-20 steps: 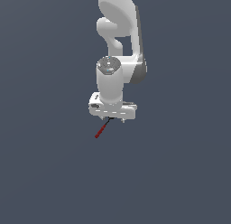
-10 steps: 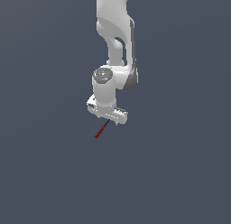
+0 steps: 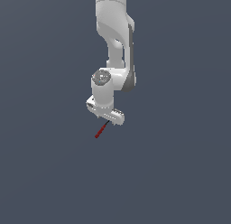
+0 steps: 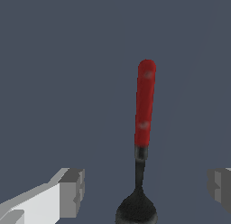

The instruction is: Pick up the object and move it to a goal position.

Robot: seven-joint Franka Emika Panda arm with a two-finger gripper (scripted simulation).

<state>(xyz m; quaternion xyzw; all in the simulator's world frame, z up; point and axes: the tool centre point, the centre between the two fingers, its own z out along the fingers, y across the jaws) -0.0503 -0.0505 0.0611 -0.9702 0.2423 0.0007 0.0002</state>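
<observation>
The gripper (image 4: 144, 191) is hanging wide open astride the red-handled spoon (image 4: 144, 105), risking closing on its round bowl and slipping.

Distant exterior; close wrist (shared spoon (image 4: 144, 128))

We see only a plain, flat slate-grey backdrop (image 3: 180, 164) filling both views, evenly lit, without seams, walls, windows or furniture; no shadow marks out any floor from it.
</observation>
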